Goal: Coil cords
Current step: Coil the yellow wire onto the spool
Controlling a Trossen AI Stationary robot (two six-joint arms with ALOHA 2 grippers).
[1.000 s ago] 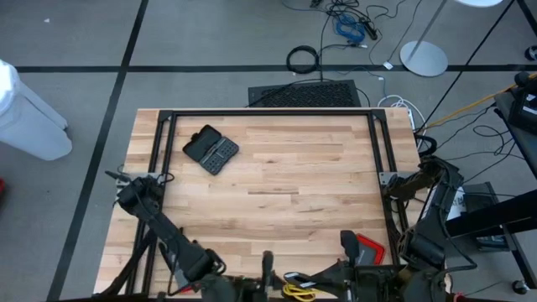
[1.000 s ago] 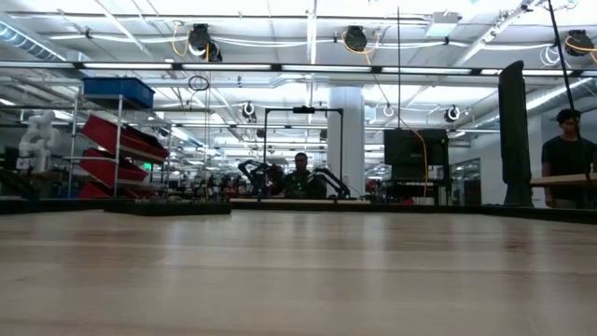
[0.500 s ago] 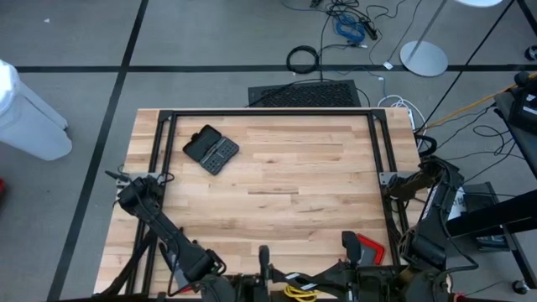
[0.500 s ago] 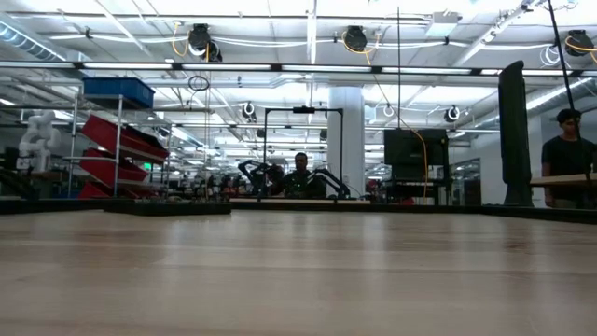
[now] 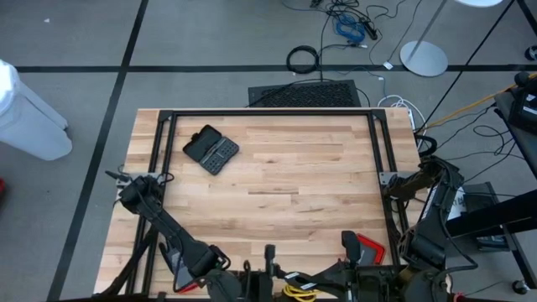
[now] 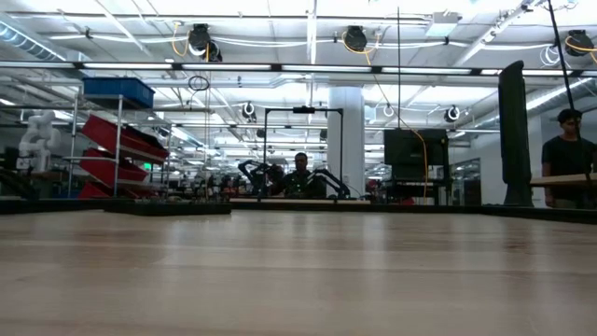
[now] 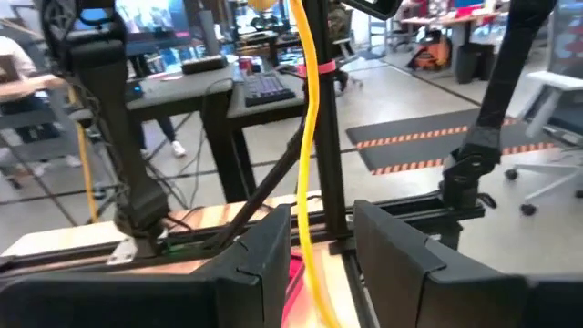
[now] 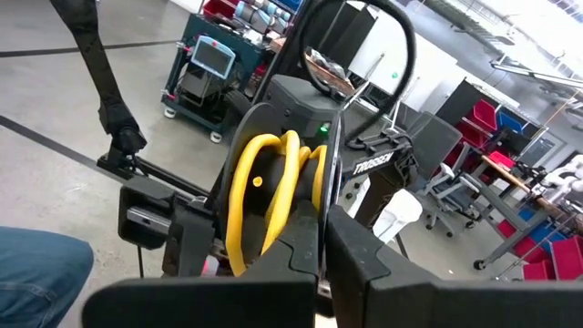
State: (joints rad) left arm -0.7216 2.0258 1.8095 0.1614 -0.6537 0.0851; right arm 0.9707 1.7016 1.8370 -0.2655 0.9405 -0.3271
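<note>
Bright, even overhead light fills every view, and shadows on the wooden table (image 5: 277, 180) are faint. From the low camera, ceiling lamps (image 6: 354, 38) glare and the near tabletop blurs. Beyond the left gripper (image 7: 323, 264), the room smears softly.

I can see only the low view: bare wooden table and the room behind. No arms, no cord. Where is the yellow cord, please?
Observer: The high view shows the yellow cord at the bottom table edge, between the arms.
Operator: Is the left end effector holding it?
Observer: In the left wrist view the cord passes between the left end effector's open fingers, not pinched.
Operator: And the right one?
Observer: The right wrist view shows cord loops just ahead of the right end effector.
</note>
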